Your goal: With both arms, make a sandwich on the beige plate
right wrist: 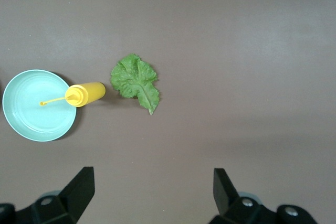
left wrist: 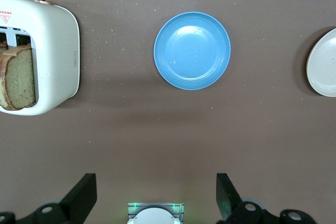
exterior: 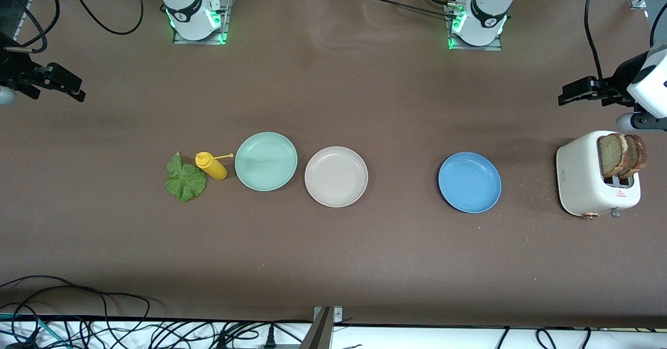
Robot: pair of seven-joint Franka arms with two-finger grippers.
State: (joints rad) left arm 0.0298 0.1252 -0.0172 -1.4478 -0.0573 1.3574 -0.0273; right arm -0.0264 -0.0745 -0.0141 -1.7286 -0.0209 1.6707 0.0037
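Read by the clock face of the front view, your right end effector [exterior: 65, 83] hangs over the worktop [exterior: 333, 255] at the right arm's end, fingers spread wide and holding nothing. Its wrist view shows the same wide gap [right wrist: 152, 174].

At about 4 o'clock from it the lettuce leaf [exterior: 185, 179] lies flat on the worktop, crinkled and green. At 2 o'clock of the leaf and just beside it lies a yellow squeeze bottle [exterior: 211, 165]. Its thin nozzle points toward 3 o'clock, at the mint-green plate [exterior: 266, 161] next to it.

The beige plate [exterior: 336, 176] sits at 3 o'clock of the mint one, rims close together. It is round and shallow, pale and faintly speckled, with a raised rim. It lies between 3 and 4 o'clock from your right end effector and between 8 and 9 o'clock from the left one, well apart from both.

A blue plate [exterior: 469, 182] stands alone farther toward the left arm's end.

The white toaster [exterior: 583, 177] holds the brown-crusted bread slices [exterior: 620, 153] upright in its slots, so the sandwich is not yet built. It carries a red warning triangle with small red print under it that you cannot read.

At 12 o'clock of the toaster your left end effector [exterior: 573, 91] hangs over the worktop, fully open and holding nothing. Both arms wait.
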